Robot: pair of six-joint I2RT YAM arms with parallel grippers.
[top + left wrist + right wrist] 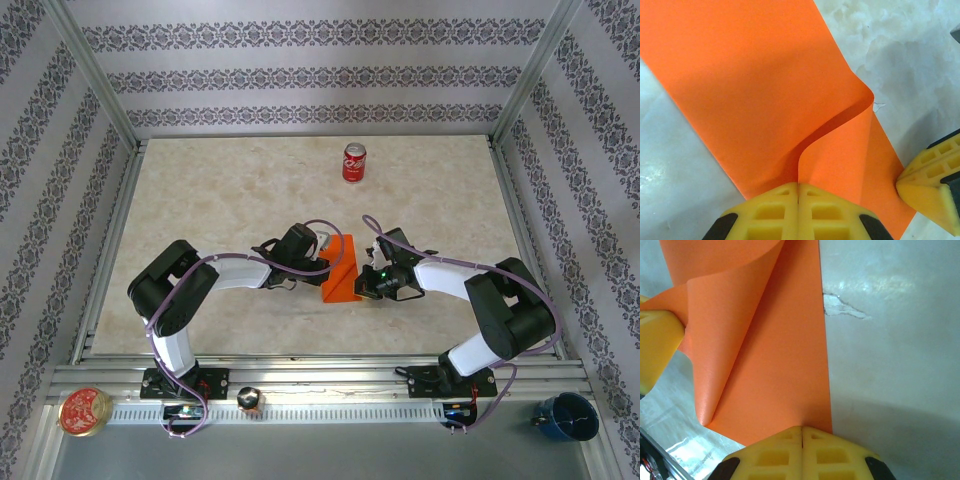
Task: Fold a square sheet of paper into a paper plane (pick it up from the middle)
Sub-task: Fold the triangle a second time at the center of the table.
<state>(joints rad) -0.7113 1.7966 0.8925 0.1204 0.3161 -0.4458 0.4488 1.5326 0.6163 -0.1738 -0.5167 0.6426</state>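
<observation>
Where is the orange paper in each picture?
Top external: the square sheet of paper sits mid-table between the arms, partly curled up.
Left wrist: upper left to centre, pinched by the left gripper at the bottom.
Right wrist: left half, pinched by the right gripper at the bottom.
Shared landmark: the pale marbled table.

Robotics test cell: aluminium frame posts and damask-patterned wall panels enclose a marble-look tabletop, left arm and right arm bolted to its front rail
</observation>
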